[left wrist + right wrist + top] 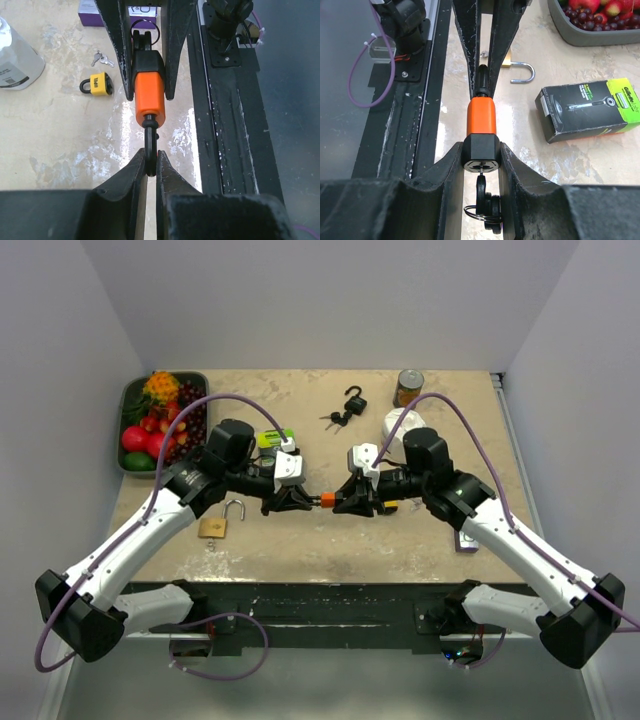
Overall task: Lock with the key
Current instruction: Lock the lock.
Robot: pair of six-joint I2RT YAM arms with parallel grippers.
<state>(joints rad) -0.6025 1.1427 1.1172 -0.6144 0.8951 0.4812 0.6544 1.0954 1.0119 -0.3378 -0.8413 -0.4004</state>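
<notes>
A: The left gripper [151, 167] pinches the shackle [150, 142]; the right gripper [481, 152] clamps the padlock [481, 116], held above the table [60, 130].
B: That thin shackle could slip (key [481, 190] is in the keyhole) under a crooked push.

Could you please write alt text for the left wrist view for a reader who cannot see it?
The left end effector pinches the black shackle of an orange padlock, whose black base the right end effector clamps. A small yellow padlock and keys lie on the table beyond.

Matt plastic orange padlock [150, 95] w/ dark metal shackle [150, 142]; table [60, 150] glossy (marbled).
</notes>
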